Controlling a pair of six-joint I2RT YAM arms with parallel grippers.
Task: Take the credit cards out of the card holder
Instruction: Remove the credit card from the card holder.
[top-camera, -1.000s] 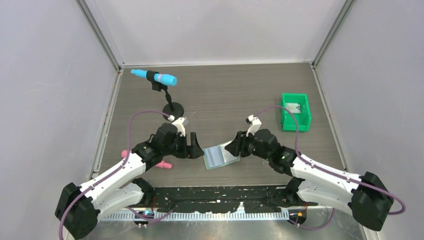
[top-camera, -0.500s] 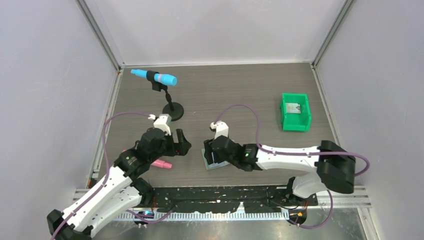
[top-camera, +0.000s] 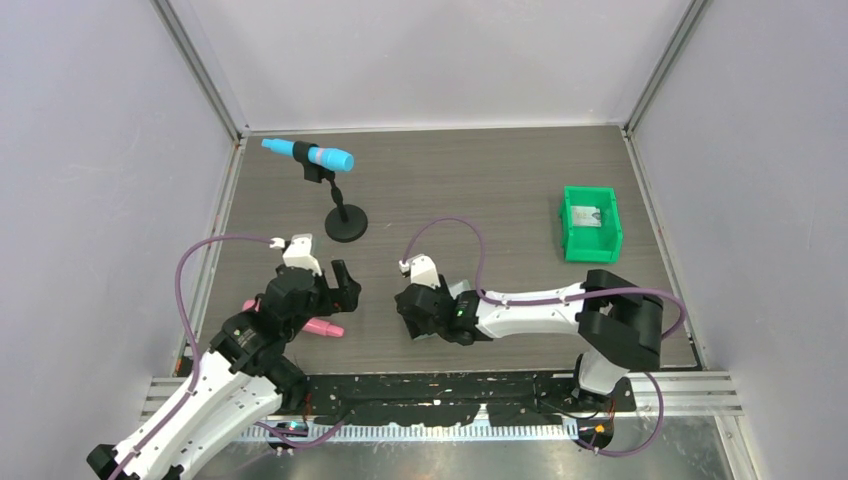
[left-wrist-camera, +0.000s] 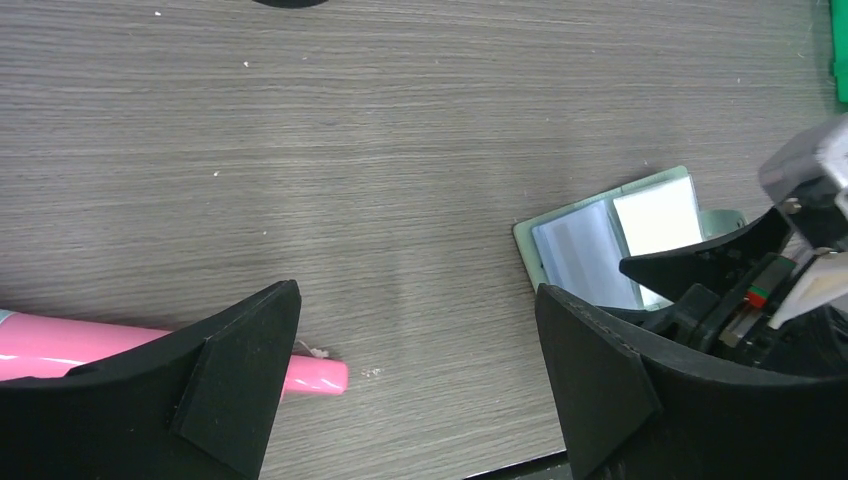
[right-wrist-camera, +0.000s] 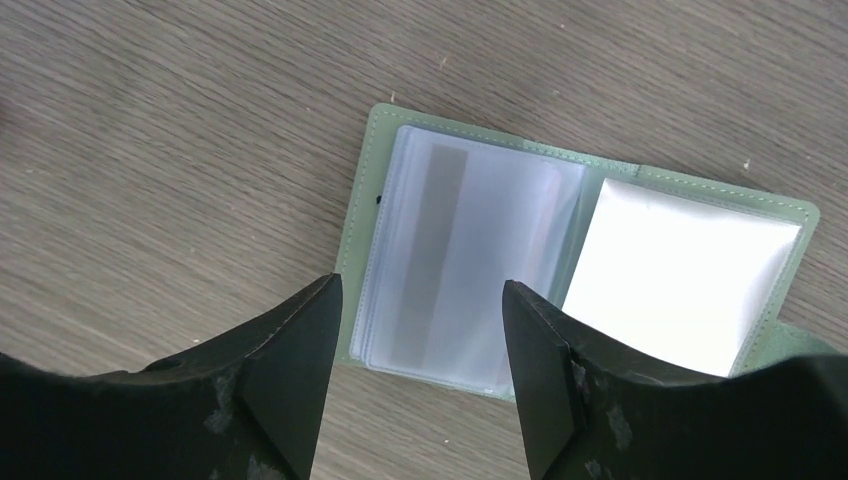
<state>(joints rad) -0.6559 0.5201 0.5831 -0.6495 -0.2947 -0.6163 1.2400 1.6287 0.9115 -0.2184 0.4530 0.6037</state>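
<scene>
Right tool (right-wrist-camera: 420, 295) hangs directly over the open card holder (right-wrist-camera: 460, 260), its two black fingers spread apart with nothing between them. In the right wrist view the holder lies flat on the wood-grain desk (right-wrist-camera: 150, 120), filling the centre and right of the frame. Its long axis runs left to right with a slight downward slant toward the right, and its fold runs roughly top to bottom just right of centre. The spread fingers bracket the left pocket panel: one fingertip (right-wrist-camera: 318, 300) sits at the holder's outer left edge, the other near the fold. Behind that see-through panel a credit card (right-wrist-camera: 435, 250) shows as a pale rectangle with a darker vertical stripe. The right panel glares white, so its contents cannot be told. Which edge of the pocket is open cannot be told either. Left tool (left-wrist-camera: 417, 300) is also spread and empty, above bare desk, with the holder off to the right edge of its view and a pink object (left-wrist-camera: 90, 350) at lower left. Judged from this, the right arm is much the nearer, and the card would need to slide along the panel's plane.
</scene>
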